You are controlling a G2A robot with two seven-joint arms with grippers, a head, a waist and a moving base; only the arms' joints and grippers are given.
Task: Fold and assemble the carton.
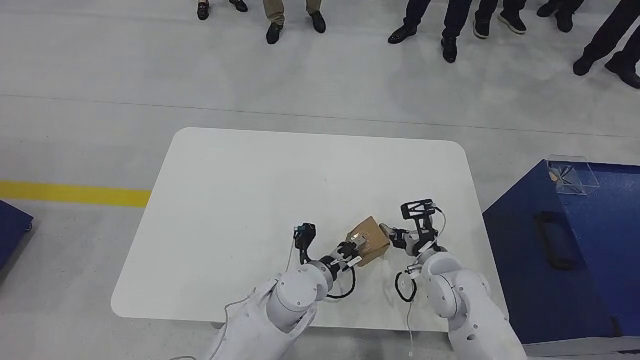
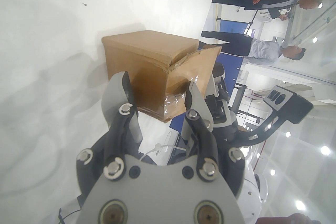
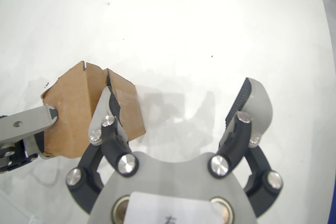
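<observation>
Working from the table [image 1: 250,210], we find the carton [image 1: 368,241] tilted near its robot-side edge. We judge it light, easily crushed, best taken by firm edges. Our left gripper [image 2: 158,80] pinches one corner; our right gripper [image 3: 178,85] gapes wide alongside.

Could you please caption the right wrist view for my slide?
Open right pincer beside the partly folded carton, which the left pincer holds on the white table.
</observation>
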